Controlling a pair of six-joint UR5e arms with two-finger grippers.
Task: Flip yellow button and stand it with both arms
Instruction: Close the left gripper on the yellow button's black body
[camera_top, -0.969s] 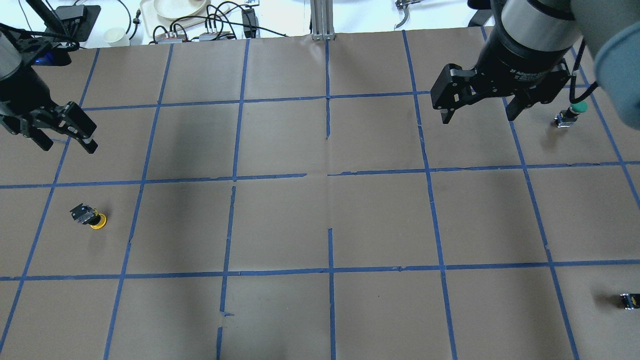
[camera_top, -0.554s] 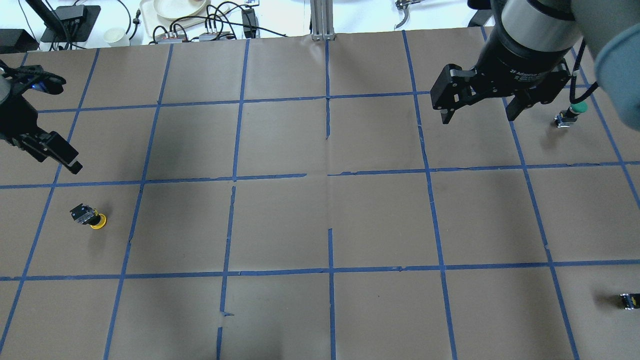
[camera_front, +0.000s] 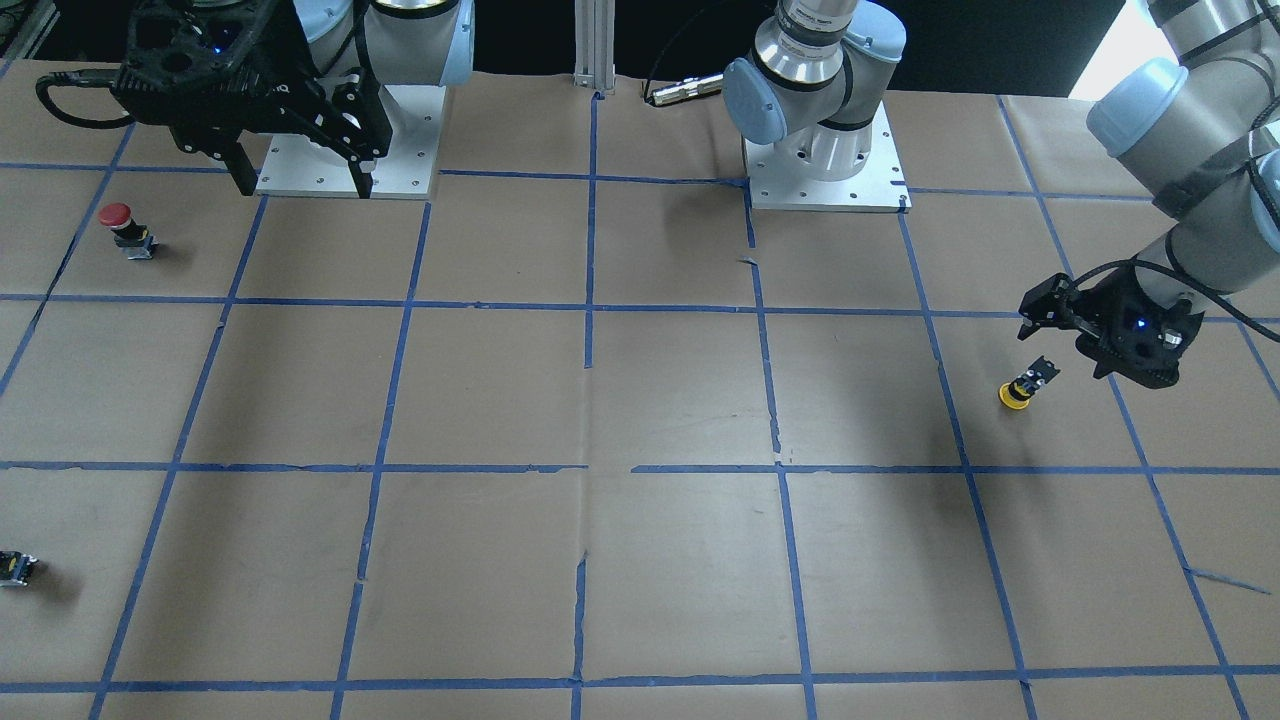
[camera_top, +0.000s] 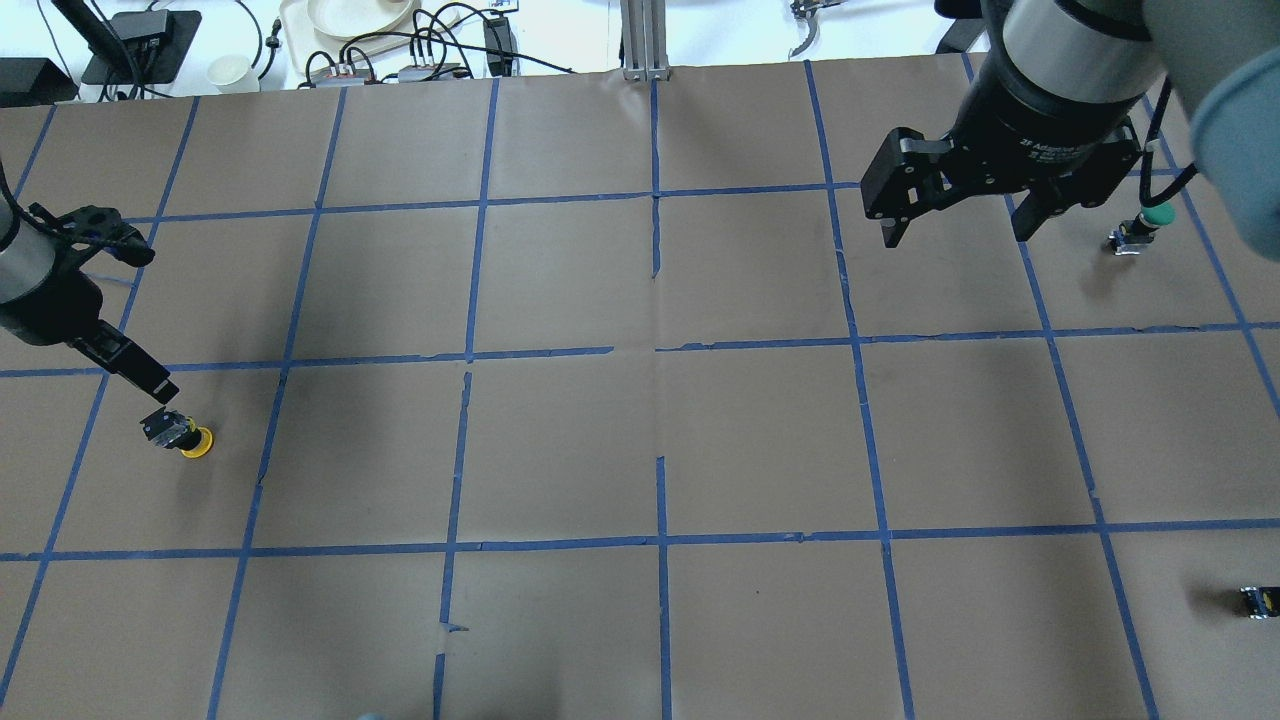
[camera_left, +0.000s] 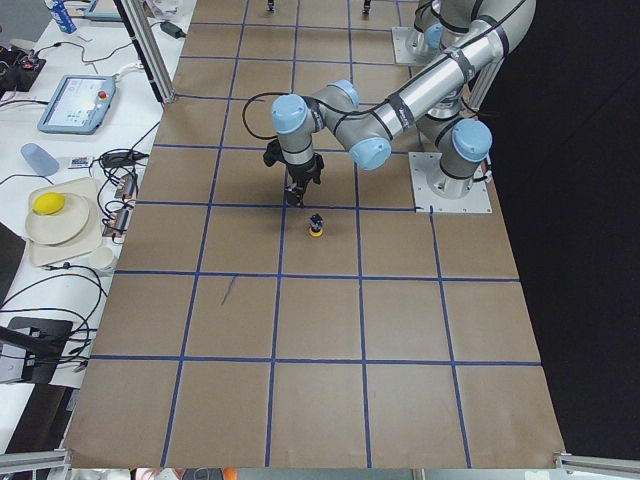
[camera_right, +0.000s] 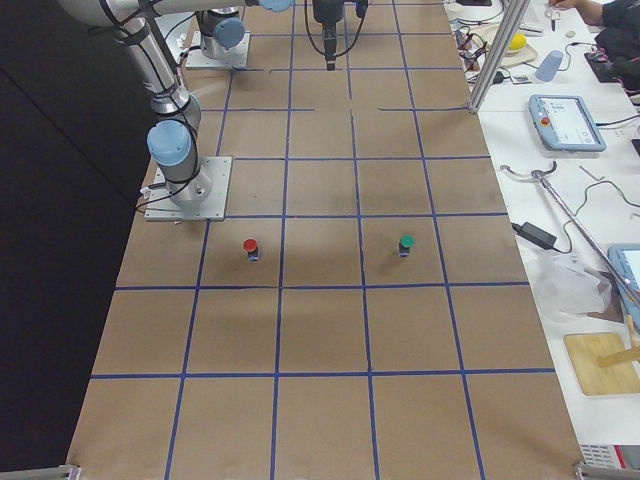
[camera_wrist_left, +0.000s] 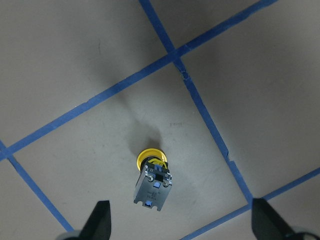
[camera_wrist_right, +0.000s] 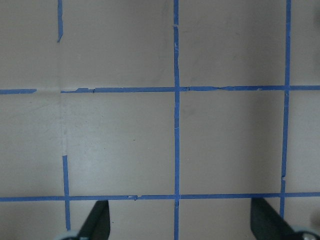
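Past the table edge across from the robot, well away from the yellow button (camera_top: 180, 436), a tray (camera_left: 86, 194) on the side bench holds a pale plate (camera_left: 38, 230) with a yellow lump (camera_left: 47, 204) on it. A white cup (camera_left: 100, 259) stands just beside the tray; what it holds I cannot tell.

The button rests on the brown paper table (camera_top: 760, 440) with its yellow cap down and its square base raised, leaning a little. The left gripper (camera_top: 158, 386) hangs right over it, pointing down and apart from it. Its fingers (camera_wrist_left: 102, 222) are spread wide, and in the wrist view the button shows between them, closer to one finger. The left arm (camera_left: 400, 100) reaches out from its base plate with the wrist bent down above the button.

Far from the button, toward the robot's right, the right gripper (camera_top: 957, 237) is held high and points down, its fingers wide apart over taped paper. The right arm (camera_top: 1060, 60) rises steeply behind it. Just past that gripper stands a green button (camera_top: 1150, 222). A red button (camera_front: 125, 228) also lies out that way.

The yellow button sits in the middle row of squares marked by blue tape (camera_top: 470, 355), well in from both long edges. Open paper stretches from it toward the right gripper.
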